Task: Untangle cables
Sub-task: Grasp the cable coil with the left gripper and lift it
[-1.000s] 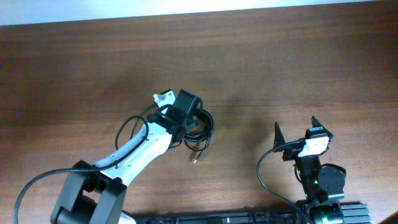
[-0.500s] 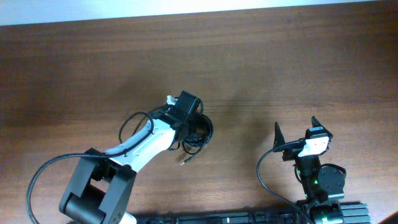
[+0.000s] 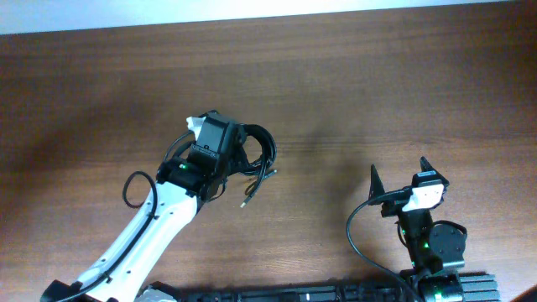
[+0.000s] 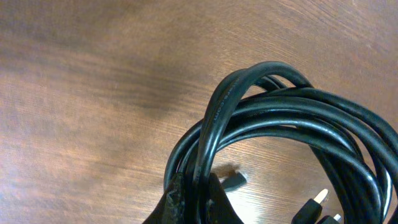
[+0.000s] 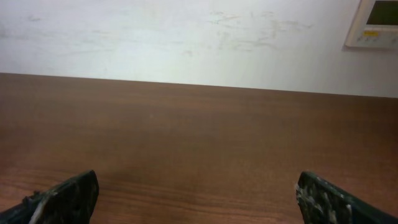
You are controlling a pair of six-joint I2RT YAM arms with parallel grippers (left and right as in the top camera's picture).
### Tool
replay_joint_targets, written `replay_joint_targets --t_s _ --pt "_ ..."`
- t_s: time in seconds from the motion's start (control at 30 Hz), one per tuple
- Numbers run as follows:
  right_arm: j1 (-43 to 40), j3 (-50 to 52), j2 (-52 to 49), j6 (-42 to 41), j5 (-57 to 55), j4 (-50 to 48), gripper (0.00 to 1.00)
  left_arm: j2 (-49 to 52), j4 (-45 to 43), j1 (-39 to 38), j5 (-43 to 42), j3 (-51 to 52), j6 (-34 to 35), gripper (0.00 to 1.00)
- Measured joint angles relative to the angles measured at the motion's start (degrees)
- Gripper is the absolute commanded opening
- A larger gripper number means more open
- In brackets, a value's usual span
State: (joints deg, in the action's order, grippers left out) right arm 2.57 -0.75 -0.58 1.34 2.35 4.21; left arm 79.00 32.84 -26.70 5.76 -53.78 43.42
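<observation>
Your left claw (image 3: 237,158) is closed tight on the cables (image 3: 262,148), pinching a strand at the coil's left edge. The cables are one bunched coil of black loops, left of the table (image 3: 403,75) centre, just right of the claw body. A loose end (image 3: 248,195) trails from the coil toward the near edge, light at its tip. In the left wrist view the loops overlap and cross, with a light-tipped plug (image 4: 318,198) at lower right. The coil's shadow lies apart on the wood, so it looks raised off the table. Your right claw (image 3: 399,170) is spread wide, nothing between its fingers, near the front right, well apart from the coil. Its camera shows table, white wall (image 5: 186,37) and a wall panel (image 5: 373,25)
</observation>
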Motion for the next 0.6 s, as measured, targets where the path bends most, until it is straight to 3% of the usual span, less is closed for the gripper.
replay_joint_targets --t_s 0.13,0.33,0.4,0.43,0.47,0.53,0.6 --pt "0.0 0.0 0.0 0.0 0.0 0.0 0.99 0.0 3.4 0.0 -4.9 0.0 17.4 0.00" --pt "0.0 0.0 0.0 0.0 0.0 0.0 1.00 0.0 5.9 -2.3 -6.9 0.1 23.8 0.00" --pt "0.0 0.0 0.0 0.0 0.0 0.0 1.00 0.0 6.0 -4.7 -6.9 0.1 30.1 0.00" --pt "0.0 0.0 0.0 0.0 0.0 0.0 1.00 0.0 6.0 -5.2 -6.9 0.1 31.5 0.10" --pt "0.0 0.0 0.0 0.0 0.0 0.0 1.00 0.0 6.4 -7.0 -7.0 0.1 38.4 0.71" --pt "0.0 0.0 0.0 0.0 0.0 0.0 1.00 0.0 5.6 -8.1 -7.3 0.1 44.3 0.99" --pt "0.0 0.0 0.0 0.0 0.0 0.0 1.00 0.0 5.2 -9.6 -7.2 0.1 43.0 0.99"
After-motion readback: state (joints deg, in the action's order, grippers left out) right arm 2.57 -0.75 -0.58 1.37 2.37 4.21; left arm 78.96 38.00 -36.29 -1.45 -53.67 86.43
